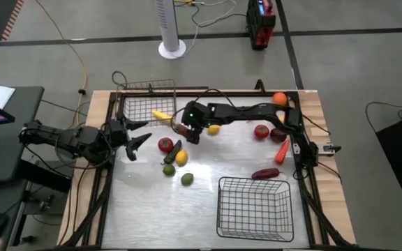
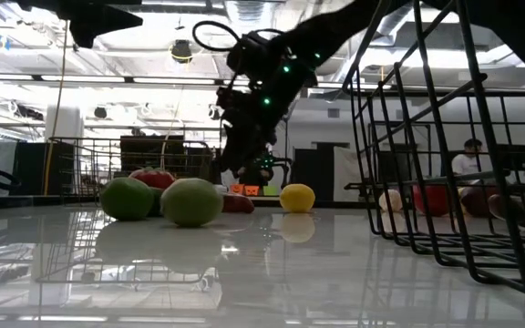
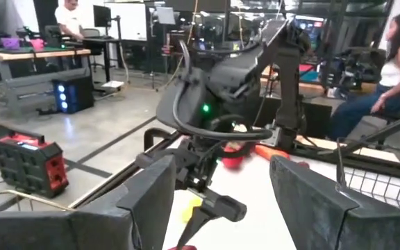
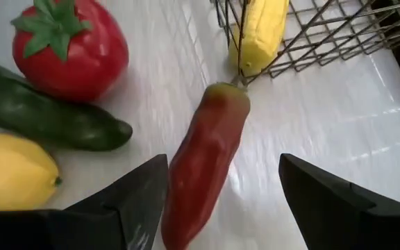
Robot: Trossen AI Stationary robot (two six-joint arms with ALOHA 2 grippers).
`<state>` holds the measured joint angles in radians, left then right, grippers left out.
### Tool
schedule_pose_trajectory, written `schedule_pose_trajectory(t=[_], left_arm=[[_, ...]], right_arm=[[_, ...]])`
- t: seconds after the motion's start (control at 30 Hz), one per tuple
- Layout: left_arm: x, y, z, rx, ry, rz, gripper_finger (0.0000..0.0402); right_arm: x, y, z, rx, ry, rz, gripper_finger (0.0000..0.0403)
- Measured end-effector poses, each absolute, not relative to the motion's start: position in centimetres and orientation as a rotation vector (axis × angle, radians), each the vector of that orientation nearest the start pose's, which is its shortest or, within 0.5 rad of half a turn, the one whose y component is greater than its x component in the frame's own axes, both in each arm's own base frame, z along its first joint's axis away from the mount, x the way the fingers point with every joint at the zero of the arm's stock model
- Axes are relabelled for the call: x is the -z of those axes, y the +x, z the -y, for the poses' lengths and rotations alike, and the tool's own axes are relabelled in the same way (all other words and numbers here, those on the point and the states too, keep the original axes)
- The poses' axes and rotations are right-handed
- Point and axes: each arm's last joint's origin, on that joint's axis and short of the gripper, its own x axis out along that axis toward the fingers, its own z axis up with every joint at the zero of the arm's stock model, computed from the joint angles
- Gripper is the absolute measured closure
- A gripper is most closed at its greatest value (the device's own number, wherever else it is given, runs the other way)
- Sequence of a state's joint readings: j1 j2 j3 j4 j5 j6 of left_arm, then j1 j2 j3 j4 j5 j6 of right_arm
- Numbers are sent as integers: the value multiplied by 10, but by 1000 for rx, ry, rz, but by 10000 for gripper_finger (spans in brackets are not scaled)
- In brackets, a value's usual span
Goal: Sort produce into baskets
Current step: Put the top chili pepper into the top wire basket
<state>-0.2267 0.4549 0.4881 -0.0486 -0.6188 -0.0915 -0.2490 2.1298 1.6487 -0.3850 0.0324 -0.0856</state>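
Note:
A long red pepper lies on the table, its far tip close to the corner of the grey-silver basket, which holds a yellow piece. My right gripper hangs open over the pepper, pointing slantwise down, one finger on each side and not touching it. Beside the pepper lie a red tomato, a dark green cucumber and a yellow lemon. My left gripper waits open at the table's left, holding nothing.
The black basket stands at the near right. Two green round pieces lie mid-table and a yellow one by my right arm. At the right lie a tomato, a carrot, maroon pieces and an orange.

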Motion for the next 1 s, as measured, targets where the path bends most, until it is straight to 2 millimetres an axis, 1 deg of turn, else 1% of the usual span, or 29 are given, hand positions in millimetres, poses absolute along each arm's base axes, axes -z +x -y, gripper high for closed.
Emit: schedule_pose_trajectory(t=[0.17, 0.3, 0.4, 0.47, 0.53, 0.6, 0.7, 0.8, 0.87, 1.0], left_arm=[[-287, 117, 9, -437, -68, 8, 178], [-287, 117, 9, -437, -70, 13, 178], [-288, 117, 9, -436, -67, 19, 178], [-288, 117, 9, -436, -66, 18, 178], [-288, 117, 9, -434, -66, 20, 178], [-288, 117, 9, -433, -67, 21, 178], [-289, 116, 8, -432, -66, 25, 178], [-289, 115, 8, -433, -68, 29, 178], [-289, 115, 8, -433, -68, 29, 178], [-289, 115, 8, -433, -68, 29, 178]], right_arm=[[-179, 450, 113, 228, 19, -879, 101], [-176, 449, 118, 245, 46, -862, 101], [-165, 453, 121, 249, 51, -861, 101], [-152, 457, 121, 244, 55, -871, 101], [-147, 459, 120, 243, 61, -868, 101], [-136, 460, 117, 251, 45, -899, 102], [-136, 461, 116, 258, 28, -889, 107], [-137, 461, 116, 259, 29, -888, 126], [-137, 461, 116, 258, 33, -892, 147], [-136, 460, 117, 253, 30, -910, 213]])
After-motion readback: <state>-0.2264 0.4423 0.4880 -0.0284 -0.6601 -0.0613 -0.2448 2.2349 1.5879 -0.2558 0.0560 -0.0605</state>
